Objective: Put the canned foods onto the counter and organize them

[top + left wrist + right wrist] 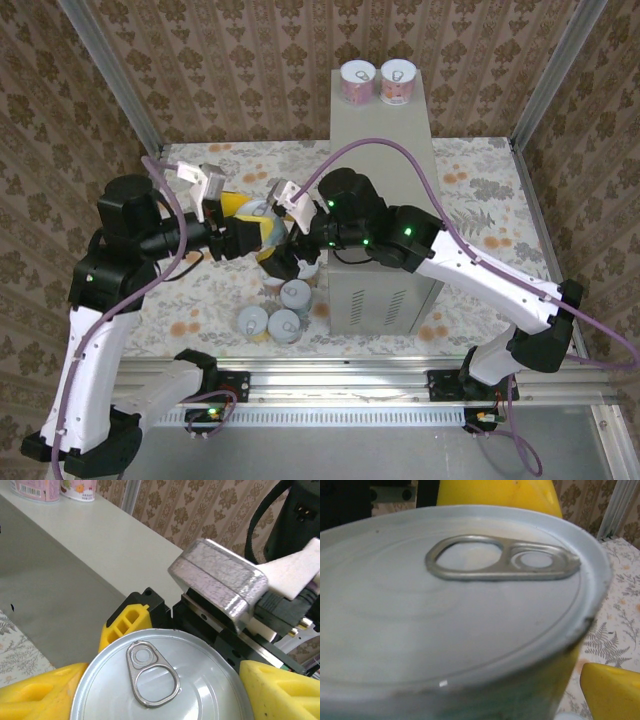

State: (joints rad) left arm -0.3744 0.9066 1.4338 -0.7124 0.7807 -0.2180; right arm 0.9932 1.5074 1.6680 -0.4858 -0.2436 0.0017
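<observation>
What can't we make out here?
- Floor cans: how many; top view, right arm covers part of the cluster.
- Held can: label; left wrist view, hidden beneath its own lid.
- Counter-top cans: print; top view too small, left wrist view cut by top edge.

Reached inward with left arm (95,330) and right arm (470,270), wrists nearly meeting. Pressed left gripper (160,680) fingers against a tin (480,605); spread right gripper (283,242) jaws wide, straddling it opposite.

two cans (357,82): on counter (395,140), far end | other cans (295,294): on table (480,180), left of counter
</observation>
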